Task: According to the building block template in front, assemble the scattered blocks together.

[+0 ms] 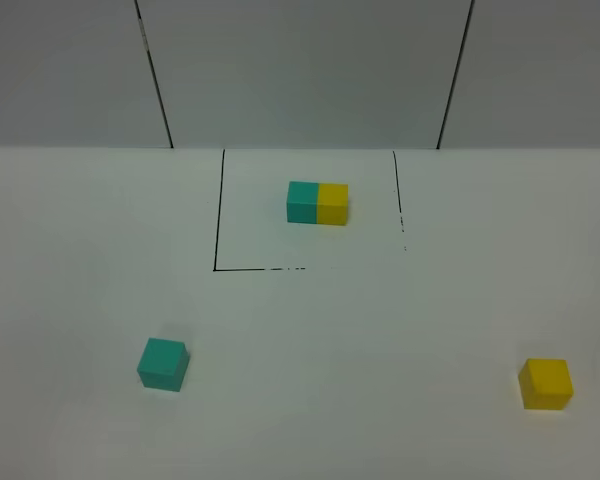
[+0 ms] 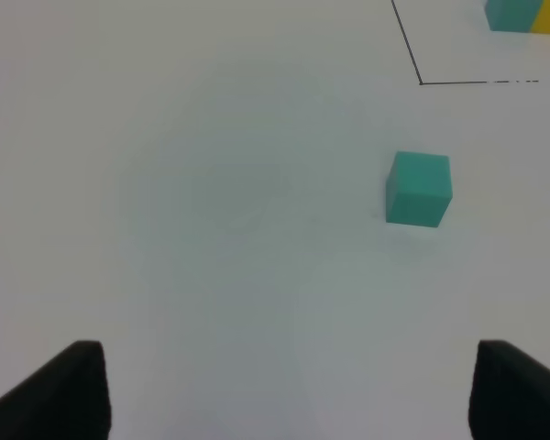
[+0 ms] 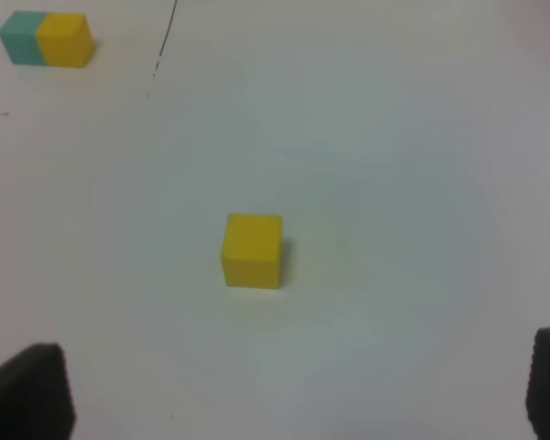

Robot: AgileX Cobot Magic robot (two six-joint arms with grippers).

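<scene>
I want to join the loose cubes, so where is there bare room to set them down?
The widest bare stretch lies between the teal cube and the yellow cube, on the near side of the outlined square. Inside the square, the strip in front of the template is free. Nowhere is crowded.

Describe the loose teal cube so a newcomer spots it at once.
Start at the black-outlined square on the white table, where a teal-yellow bar sits. The teal cube lies outside it, toward the front left. It is the only single all-teal block; the other loose cube, front right, is yellow.
</scene>
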